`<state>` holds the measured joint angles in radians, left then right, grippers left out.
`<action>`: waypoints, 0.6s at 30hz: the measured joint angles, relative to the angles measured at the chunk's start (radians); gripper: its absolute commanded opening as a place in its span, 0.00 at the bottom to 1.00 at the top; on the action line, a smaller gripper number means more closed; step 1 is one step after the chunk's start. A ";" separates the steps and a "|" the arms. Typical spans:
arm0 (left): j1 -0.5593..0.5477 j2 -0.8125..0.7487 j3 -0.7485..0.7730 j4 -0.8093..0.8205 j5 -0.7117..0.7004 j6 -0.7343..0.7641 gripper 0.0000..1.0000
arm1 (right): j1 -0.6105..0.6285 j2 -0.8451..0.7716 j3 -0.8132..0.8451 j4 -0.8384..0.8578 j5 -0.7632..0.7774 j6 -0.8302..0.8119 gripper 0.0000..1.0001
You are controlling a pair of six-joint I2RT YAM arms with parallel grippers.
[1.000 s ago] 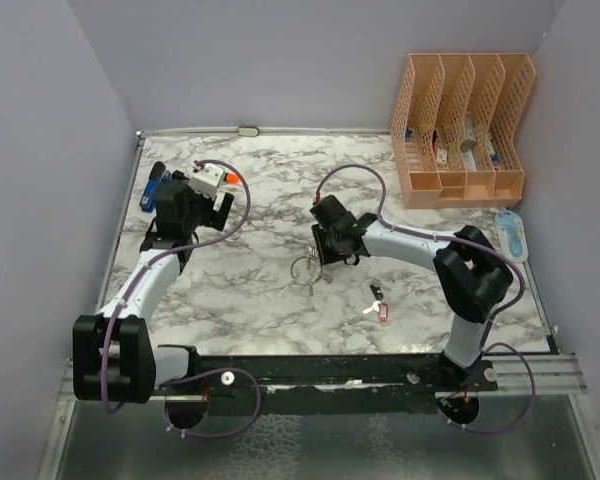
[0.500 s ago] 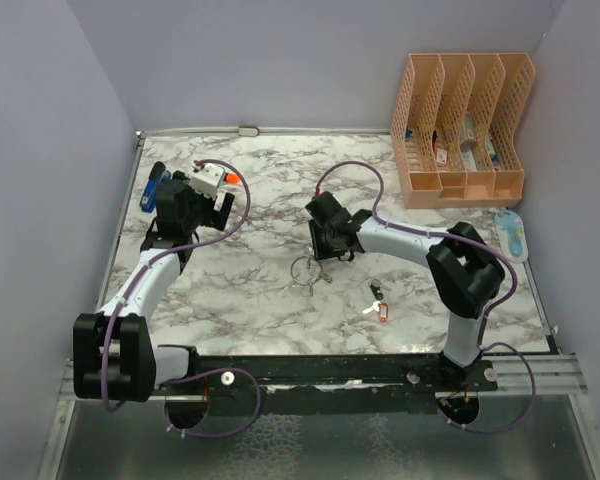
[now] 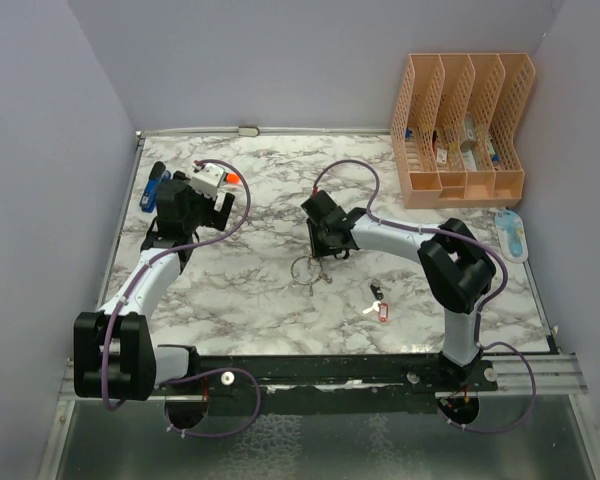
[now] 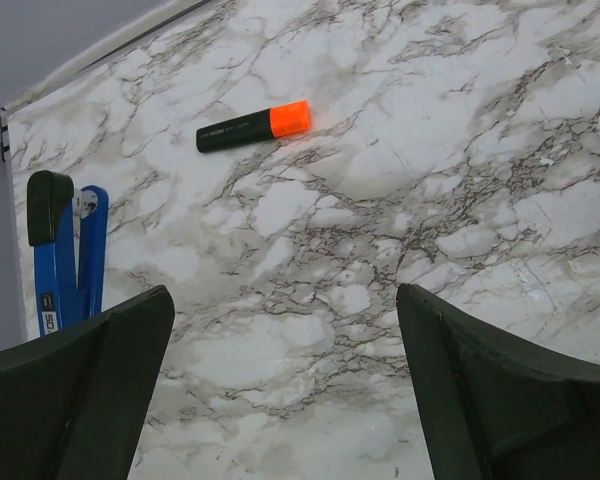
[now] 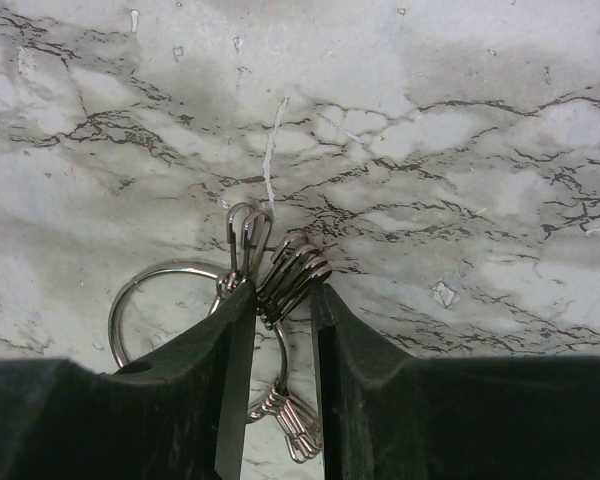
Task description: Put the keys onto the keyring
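The keyring (image 3: 302, 268) is a thin silver wire ring with bunches of small silver clips, lying mid-table. In the right wrist view its loop (image 5: 130, 300) curves left of my fingers and one clip bunch (image 5: 294, 272) lies at their tips. My right gripper (image 5: 283, 296) is part open over that bunch, seen from above as the right gripper (image 3: 323, 252) just behind the ring. The keys (image 3: 378, 303) lie loose to the right; one has a red tag, one a dark head. My left gripper (image 4: 283, 295) hangs open over bare marble at the far left, the left gripper (image 3: 212, 208) holding nothing.
An orange-capped black marker (image 4: 255, 126) lies beyond the left gripper, with a blue and black tool (image 4: 65, 250) near the left wall. A peach file organizer (image 3: 460, 130) stands at the back right corner. A small blue-white item (image 3: 512, 232) lies by the right wall.
The right gripper has shifted slightly left and away from the bases, its jaws narrowing a little on the clips, and the ring has stayed where it was. The left arm has not moved.
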<state>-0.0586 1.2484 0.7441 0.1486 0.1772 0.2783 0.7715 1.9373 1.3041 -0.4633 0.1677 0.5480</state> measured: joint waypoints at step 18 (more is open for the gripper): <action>0.000 0.001 0.000 0.000 0.015 -0.005 0.97 | 0.000 -0.001 -0.003 0.000 0.029 0.001 0.23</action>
<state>-0.0586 1.2495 0.7441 0.1490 0.1921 0.2733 0.7715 1.9366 1.3010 -0.4633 0.1963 0.5488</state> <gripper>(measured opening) 0.968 0.232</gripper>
